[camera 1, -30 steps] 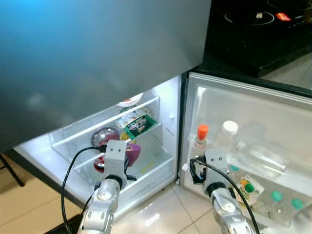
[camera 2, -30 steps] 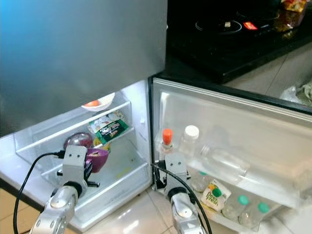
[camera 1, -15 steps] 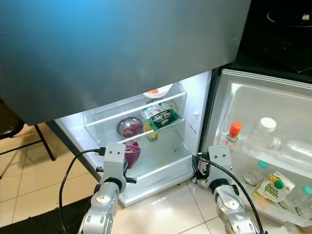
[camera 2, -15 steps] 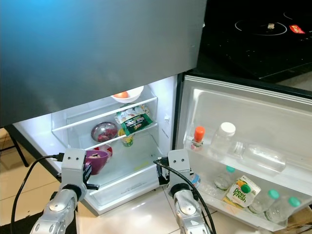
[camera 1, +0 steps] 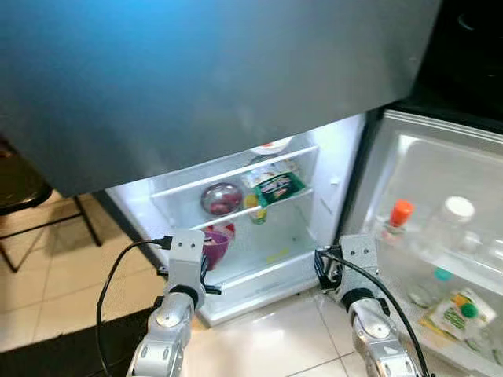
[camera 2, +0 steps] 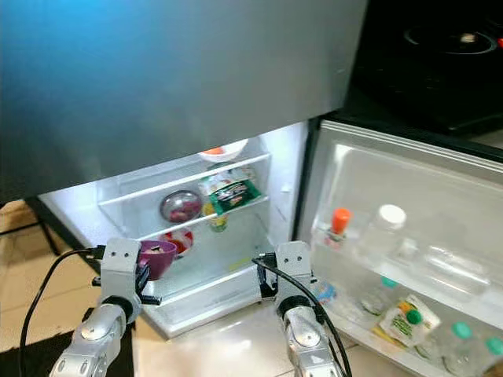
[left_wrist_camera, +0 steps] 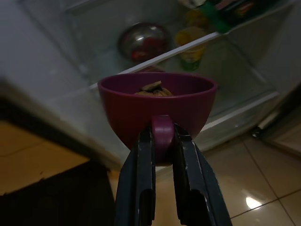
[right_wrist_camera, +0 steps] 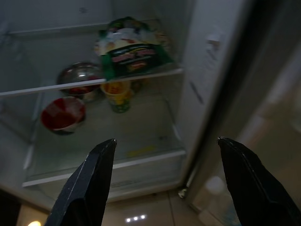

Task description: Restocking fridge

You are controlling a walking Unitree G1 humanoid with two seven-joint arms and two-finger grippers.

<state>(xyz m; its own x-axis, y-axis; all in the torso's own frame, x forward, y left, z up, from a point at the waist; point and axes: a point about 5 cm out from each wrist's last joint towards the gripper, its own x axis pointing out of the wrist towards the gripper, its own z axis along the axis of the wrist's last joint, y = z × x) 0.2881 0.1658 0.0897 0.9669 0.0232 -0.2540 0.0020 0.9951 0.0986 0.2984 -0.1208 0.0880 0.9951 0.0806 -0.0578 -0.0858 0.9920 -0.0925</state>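
My left gripper [left_wrist_camera: 161,141] is shut on the handle of a purple cup [left_wrist_camera: 156,104] with brown food in it. I hold the cup [camera 1: 213,247] low in front of the open fridge [camera 1: 302,263], just outside its bottom shelf. My right gripper [right_wrist_camera: 167,153] stands open and holds nothing, before the fridge's right side near the door hinge. Inside sit a steel bowl [camera 1: 221,198], a green packet [camera 1: 277,185], a yellow cup [right_wrist_camera: 116,95] and a red-and-white bowl [right_wrist_camera: 63,114].
The fridge door [camera 1: 440,181] hangs open on the right, its racks holding an orange-capped bottle [camera 1: 398,221], a white-capped bottle [camera 1: 449,221] and a juice carton [camera 1: 456,312]. A white bowl [camera 2: 224,150] sits on the upper shelf. A dark chair [camera 1: 31,206] stands at left on the tiled floor [camera 1: 71,283].
The whole picture has shifted right and the fridge looks farther, so the camera has moved. The left gripper still holds the purple cup; the right stays open.
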